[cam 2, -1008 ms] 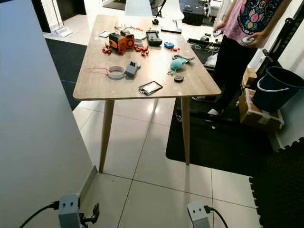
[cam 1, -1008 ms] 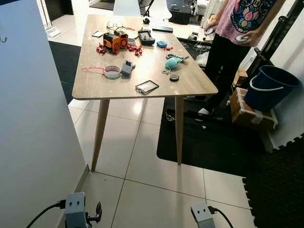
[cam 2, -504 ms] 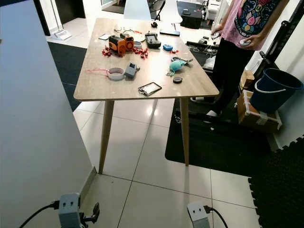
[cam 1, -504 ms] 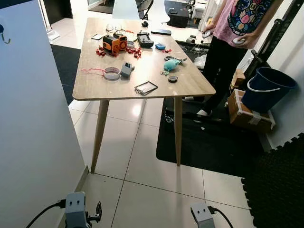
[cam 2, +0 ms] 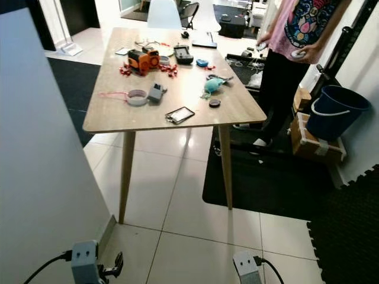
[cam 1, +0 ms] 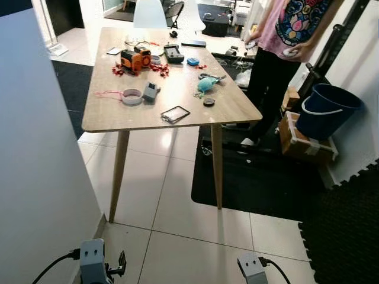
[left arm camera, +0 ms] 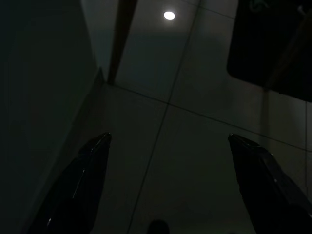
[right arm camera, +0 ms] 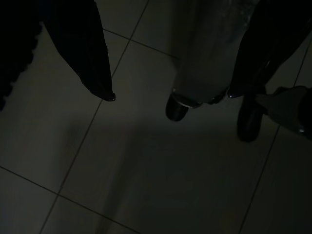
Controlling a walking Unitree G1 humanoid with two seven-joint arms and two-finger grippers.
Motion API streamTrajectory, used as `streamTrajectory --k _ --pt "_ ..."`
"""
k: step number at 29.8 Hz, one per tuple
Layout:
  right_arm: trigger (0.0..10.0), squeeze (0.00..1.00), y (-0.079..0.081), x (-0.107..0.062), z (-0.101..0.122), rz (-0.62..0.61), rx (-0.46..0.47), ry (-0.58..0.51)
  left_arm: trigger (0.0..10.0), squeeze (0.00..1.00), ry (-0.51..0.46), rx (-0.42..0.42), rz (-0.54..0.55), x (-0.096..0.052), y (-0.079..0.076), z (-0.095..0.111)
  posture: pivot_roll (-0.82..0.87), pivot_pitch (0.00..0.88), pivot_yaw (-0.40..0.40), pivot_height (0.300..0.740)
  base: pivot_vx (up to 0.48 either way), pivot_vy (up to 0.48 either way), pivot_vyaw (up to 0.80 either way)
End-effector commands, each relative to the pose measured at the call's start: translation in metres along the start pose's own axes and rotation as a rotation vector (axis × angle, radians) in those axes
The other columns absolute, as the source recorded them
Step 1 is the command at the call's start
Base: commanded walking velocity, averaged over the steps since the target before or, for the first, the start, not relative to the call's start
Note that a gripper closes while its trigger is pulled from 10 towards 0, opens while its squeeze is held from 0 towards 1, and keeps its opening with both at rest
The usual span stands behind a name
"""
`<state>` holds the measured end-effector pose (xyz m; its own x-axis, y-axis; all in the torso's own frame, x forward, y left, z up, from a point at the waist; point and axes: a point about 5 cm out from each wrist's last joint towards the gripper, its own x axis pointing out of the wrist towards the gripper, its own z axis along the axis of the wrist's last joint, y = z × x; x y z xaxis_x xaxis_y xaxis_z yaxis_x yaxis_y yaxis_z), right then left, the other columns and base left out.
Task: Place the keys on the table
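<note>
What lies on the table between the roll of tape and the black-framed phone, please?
In the left eye view, a small grey device sits just beside the roll of tape; from there to the phone the wooden table is bare.

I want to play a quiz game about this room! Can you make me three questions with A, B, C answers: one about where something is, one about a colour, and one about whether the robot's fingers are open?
1. Where is the bucket?
A. On the table
B. On the cardboard box
C. Under the table

2. What colour is the soft toy on the table?
A. Teal
B. Yellow
C. Purple

3. How are the left gripper fingers?
A. Shut on keys
B. Shut on nothing
C. Open

Answers: 1 B, it stands on the cardboard box right of the table. 2 A, it looks blue-green. 3 C, the left wrist view shows floor tiles between the spread fingers.
</note>
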<state>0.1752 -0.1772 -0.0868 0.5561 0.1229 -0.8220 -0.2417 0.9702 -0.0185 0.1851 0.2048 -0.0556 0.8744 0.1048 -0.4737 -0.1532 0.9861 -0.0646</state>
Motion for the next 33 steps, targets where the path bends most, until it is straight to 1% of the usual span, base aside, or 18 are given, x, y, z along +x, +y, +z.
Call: streamTrajectory --k 1,15,33 --pt "10.0 0.0 -0.0028 -0.0012 -0.0042 -0.007 0.004 0.017 10.0 0.0 0.02 -0.018 -0.009 -0.0014 -0.0045 -0.0047 0.09 0.033 -0.077 0.74 0.3 0.0 0.0" --pt "10.0 0.0 -0.0038 -0.0016 -0.0048 -0.007 -0.004 0.018 10.0 0.0 0.02 -0.024 -0.009 -0.0023 -0.0045 -0.0057 0.09 0.027 -0.082 0.74 0.295 0.0 0.0" --pt "10.0 0.0 -0.0039 -0.0014 -0.0038 -0.004 -0.006 0.017 10.0 0.0 0.017 -0.033 0.0 -0.0037 -0.0037 -0.0066 0.09 0.039 -0.087 0.74 0.296 0.0 0.0"
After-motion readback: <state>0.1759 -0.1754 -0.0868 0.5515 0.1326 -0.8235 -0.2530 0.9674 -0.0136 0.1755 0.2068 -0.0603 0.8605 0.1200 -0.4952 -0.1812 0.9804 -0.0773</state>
